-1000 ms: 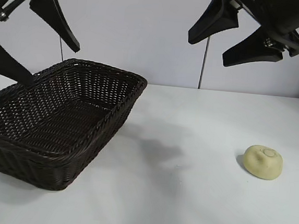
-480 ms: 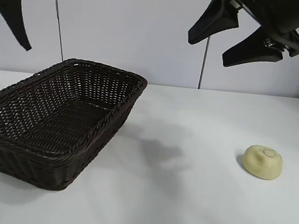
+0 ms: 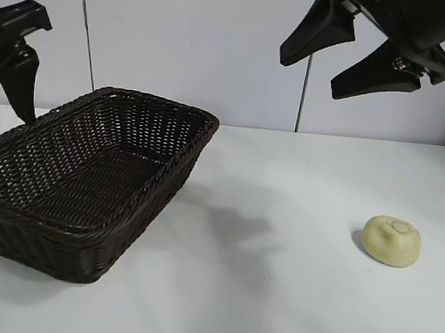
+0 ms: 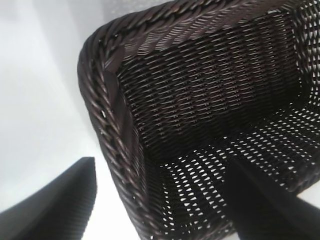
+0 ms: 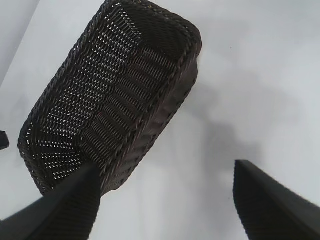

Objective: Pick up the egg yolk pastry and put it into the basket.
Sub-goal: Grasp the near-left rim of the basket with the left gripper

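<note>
Both our grippers gape wide, empty: left gripper (image 4: 160,200) over the basket's (image 3: 167,173) far-left corner, right gripper (image 3: 348,64) high above the table (image 3: 273,296). Our egg yolk pastry (image 3: 391,240) sits well apart from the basket.

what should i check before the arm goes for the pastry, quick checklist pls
1. Pastry free to grab: ok, it sits alone on the table, right of the basket, touching nothing.
2. Basket ready to receive: ok, upright and nothing seen inside it.
3. Right end effector open: ok, fingers spread, nothing between them.
4. Right end effector lined up: not ok, it hangs high, up and left of the pastry in the exterior view; the pastry is not in the right wrist view.
5. Left end effector clear of the drop path: not ok, open, over the basket's far left corner.
6. Path from pastry to basket: ok, bare table between.
</note>
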`<state>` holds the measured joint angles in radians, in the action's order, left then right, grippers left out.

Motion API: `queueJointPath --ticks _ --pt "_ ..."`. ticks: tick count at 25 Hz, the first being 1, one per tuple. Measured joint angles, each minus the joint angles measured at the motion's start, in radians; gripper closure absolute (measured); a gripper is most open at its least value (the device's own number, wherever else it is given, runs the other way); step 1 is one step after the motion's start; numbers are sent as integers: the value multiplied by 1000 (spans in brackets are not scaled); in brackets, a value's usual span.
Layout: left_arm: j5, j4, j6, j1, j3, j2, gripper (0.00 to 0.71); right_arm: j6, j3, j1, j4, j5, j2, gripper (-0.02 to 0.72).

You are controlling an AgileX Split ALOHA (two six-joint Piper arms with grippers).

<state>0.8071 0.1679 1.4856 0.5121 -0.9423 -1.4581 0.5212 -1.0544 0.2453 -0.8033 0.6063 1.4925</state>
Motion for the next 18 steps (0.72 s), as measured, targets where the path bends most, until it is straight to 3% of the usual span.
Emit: queueJointPath --ticks 18 --pt "-166 -8 29 0 109 -87 193 0 0 0 0 0 0 167"
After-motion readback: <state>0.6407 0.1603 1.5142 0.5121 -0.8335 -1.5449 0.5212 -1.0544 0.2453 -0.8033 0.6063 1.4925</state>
